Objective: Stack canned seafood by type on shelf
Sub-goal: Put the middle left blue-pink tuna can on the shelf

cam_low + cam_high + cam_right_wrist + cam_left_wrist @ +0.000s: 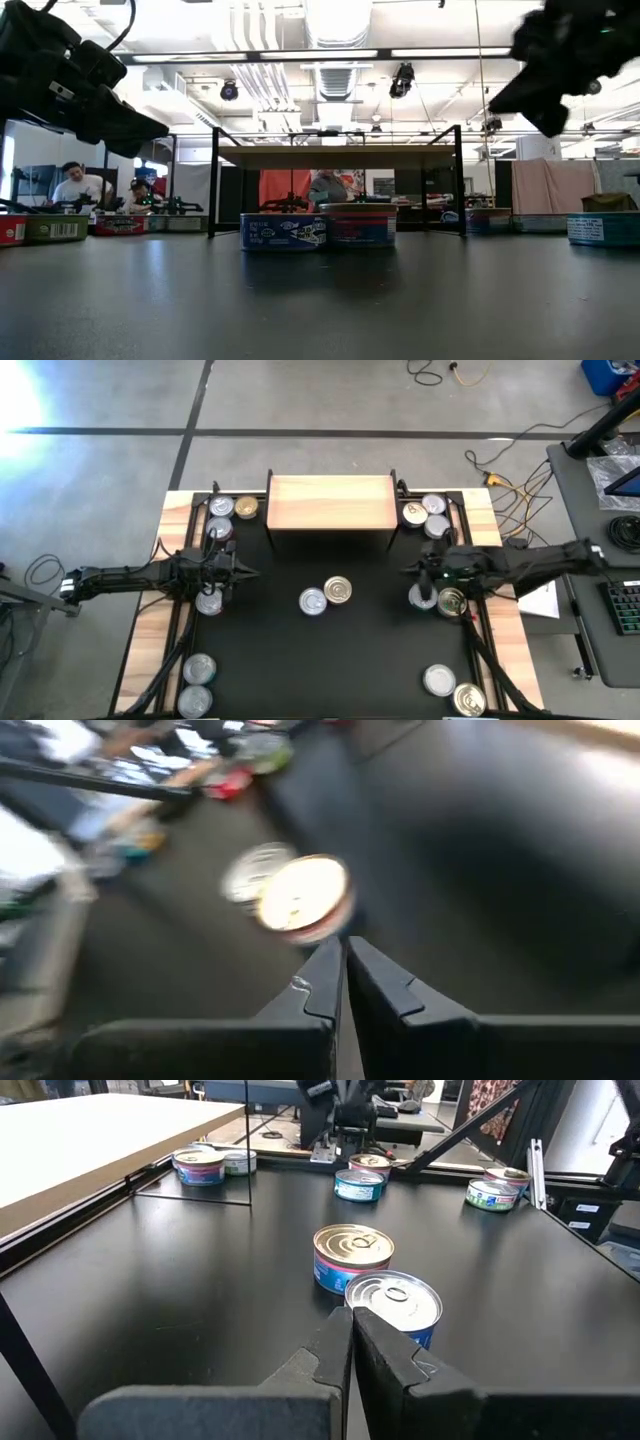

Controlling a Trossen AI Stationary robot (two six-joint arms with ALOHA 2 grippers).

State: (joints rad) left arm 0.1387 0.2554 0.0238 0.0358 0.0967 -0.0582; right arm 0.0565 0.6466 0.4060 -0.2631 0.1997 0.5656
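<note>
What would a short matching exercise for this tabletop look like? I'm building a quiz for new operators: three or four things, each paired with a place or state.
Things:
1. shelf
2. silver-topped tin
3. gold-topped tin
4. left gripper

Places or states:
A. shut, holding nothing
B. mat centre, nearer the left arm
C. far edge, top bare
D. mat centre, nearer the right arm

Pairs: 1-C, 2-B, 3-D, 4-A

Right wrist view is smeared: two tins show only as bright blurs. At the mat's near edge, a tin is cut off.
</note>
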